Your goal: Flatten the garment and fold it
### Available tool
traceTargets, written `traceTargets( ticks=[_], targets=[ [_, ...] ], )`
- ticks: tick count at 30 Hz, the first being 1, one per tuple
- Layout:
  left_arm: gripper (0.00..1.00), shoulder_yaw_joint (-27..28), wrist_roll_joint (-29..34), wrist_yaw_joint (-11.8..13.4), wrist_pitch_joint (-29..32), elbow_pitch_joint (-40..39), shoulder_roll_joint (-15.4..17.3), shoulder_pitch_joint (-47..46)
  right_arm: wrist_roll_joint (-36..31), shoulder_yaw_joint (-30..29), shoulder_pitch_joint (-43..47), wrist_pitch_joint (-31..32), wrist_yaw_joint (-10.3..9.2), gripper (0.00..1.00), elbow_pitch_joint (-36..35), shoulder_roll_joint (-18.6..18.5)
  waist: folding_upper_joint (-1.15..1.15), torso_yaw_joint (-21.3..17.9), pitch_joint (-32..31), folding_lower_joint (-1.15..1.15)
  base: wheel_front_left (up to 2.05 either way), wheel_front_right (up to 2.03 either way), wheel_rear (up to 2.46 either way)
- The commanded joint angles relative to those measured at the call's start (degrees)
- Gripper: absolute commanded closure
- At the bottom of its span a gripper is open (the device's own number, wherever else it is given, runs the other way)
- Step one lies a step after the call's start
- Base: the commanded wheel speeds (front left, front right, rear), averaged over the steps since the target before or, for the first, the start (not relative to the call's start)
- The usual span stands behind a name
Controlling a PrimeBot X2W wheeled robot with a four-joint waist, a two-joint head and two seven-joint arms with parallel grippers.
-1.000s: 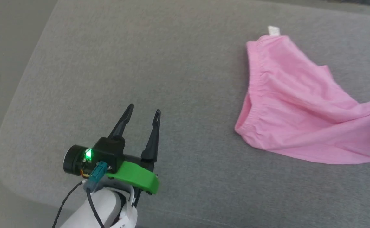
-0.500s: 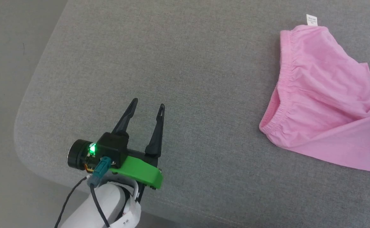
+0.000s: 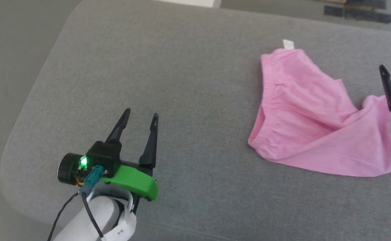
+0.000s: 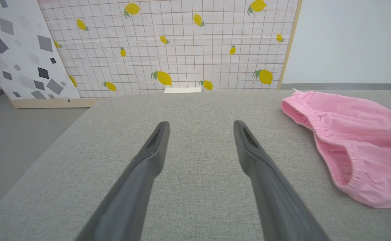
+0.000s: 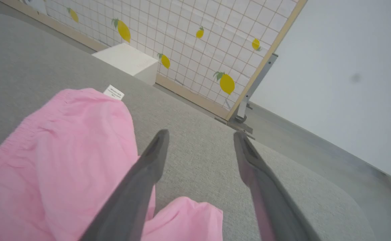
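Pink shorts lying crumpled on grey cushion, on cushion's right half, not flattened, not folded. Gathered waistband turned toward cushion's left side and gaping open. Small white tag sticking out at waistband's end nearest cushion's far edge. Leg fabric bunched into a raised fold toward cushion's right side.

Near cushion's near-left corner: left pincer, released, jaws apart with bare cushion between. Low over cushion, pointing toward its far edge. Well apart from shorts, which lie off to the right in left wrist view. Green light lit on wrist.

Over cushion's right side: right pincer, released as well, jaws wide, gripping nothing. In right wrist view, left finger crossing over pink fabric, right finger over bare cushion. Cannot tell whether touching fabric. In head view, one dark finger showing beside raised fold.

Beyond cushion's far edge: lemon-print grid panel, white box at its foot, plain pale wall. Grey floor off cushion's left side.
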Motion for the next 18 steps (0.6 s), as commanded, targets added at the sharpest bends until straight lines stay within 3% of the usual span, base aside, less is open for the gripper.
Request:
traceTargets(
  ticks=[1, 8, 18],
  targets=[
    [0.00, 0.44, -0.96, 0.46, 0.22, -0.12, 0.55, 0.81, 0.80, -0.17, 2.31, -1.87, -0.10, 0.00, -1.54, 0.69, 0.00, -4.70, -4.67, 0.00, 0.00, 0.00, 0.00],
    [0.00, 0.43, -2.17, 0.27, 0.99, -0.79, 1.36, 2.37, 1.17, -3.39, 13.08, -8.08, -0.10, 0.00, -11.00, 4.49, 0.00, -8.29, -7.24, 0.00, 0.00, 0.00, 0.00],
    [0.00, -2.32, -2.68, -1.12, 3.30, 0.28, 2.24, 4.46, -3.58, -11.47, 30.65, -8.79, -0.10, 0.00, -24.65, 17.98, 0.00, -11.25, -8.08, 0.00, 0.00, 0.00, 0.00]
  ],
)
